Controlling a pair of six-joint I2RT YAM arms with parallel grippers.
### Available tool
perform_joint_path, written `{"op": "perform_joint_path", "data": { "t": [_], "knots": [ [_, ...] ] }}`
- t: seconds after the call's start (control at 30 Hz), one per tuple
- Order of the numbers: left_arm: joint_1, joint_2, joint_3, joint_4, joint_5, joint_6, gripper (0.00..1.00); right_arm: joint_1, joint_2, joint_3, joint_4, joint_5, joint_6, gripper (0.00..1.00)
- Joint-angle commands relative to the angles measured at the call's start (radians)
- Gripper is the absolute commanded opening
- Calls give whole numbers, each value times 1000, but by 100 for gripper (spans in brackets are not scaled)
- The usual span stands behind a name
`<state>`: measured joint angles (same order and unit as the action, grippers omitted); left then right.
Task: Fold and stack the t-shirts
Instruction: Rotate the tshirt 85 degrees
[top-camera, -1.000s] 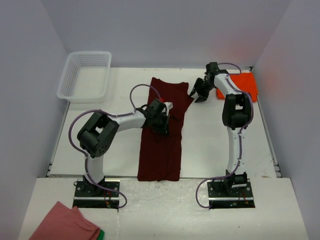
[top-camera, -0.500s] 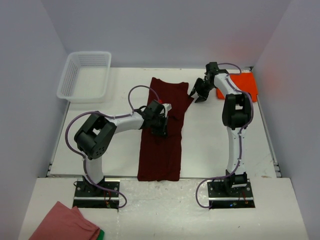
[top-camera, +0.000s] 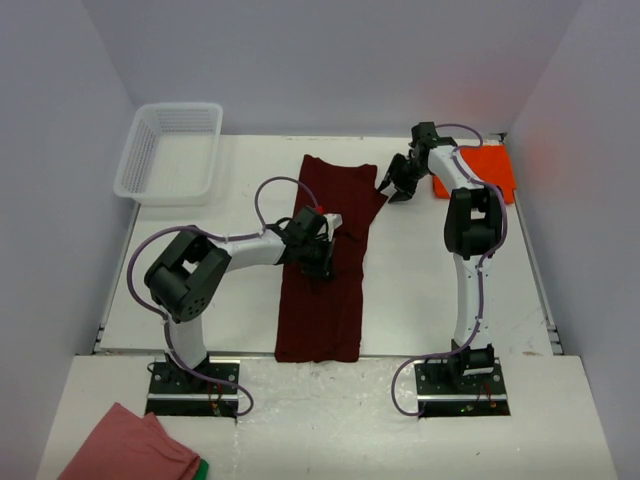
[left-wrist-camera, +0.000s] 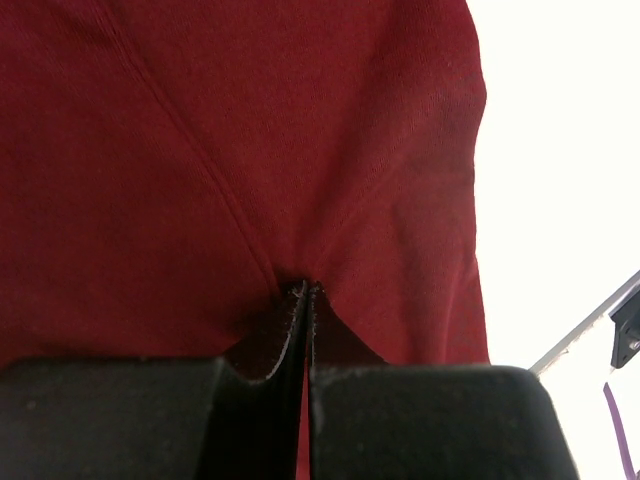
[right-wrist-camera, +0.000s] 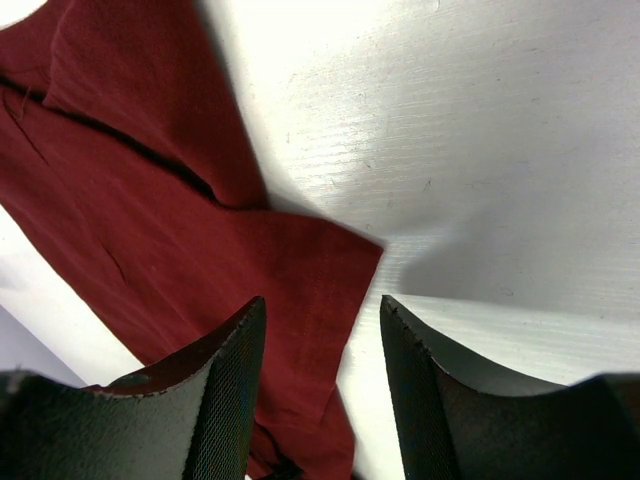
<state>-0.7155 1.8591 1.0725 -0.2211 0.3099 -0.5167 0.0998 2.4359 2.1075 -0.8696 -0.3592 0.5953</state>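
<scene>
The dark maroon-red t-shirt (top-camera: 322, 300) lies as a long narrow strip down the middle of the table. My left gripper (top-camera: 320, 262) rests on its middle and is shut, pressing on the maroon fabric (left-wrist-camera: 300, 150) with its fingertips (left-wrist-camera: 297, 292). My right gripper (top-camera: 395, 188) is open at the shirt's far right sleeve. In the right wrist view its jaws straddle the sleeve corner (right-wrist-camera: 330, 270) without closing, the gripper (right-wrist-camera: 322, 305) low over the table. The bright orange-red t-shirt (top-camera: 478, 172) lies folded at the far right.
A white mesh basket (top-camera: 170, 150) stands at the far left. A salmon-pink cloth with a green edge (top-camera: 130, 450) lies off the table at the near left. The white table (top-camera: 420, 280) shows bare on both sides of the maroon strip.
My left gripper has slid a little toward the near left along the maroon shirt, and its elbow has swung left. The right arm has not moved.
</scene>
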Motion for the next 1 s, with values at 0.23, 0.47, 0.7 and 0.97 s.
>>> {"op": "perform_joint_path", "data": {
  "t": [0.23,0.47,0.7,0.97],
  "knots": [
    [-29,-58,-62,34,29,-28,0,6,-20,-26,3,-1,21,51],
    [-59,-90,-124,65,29,-55,0,11,-52,-72,26,11,29,51],
    [-68,-123,-175,80,17,-62,0,15,-49,-87,17,23,21,49],
    [-68,-118,-149,68,17,-48,0,31,-98,-176,64,49,29,35]
  ]
}}
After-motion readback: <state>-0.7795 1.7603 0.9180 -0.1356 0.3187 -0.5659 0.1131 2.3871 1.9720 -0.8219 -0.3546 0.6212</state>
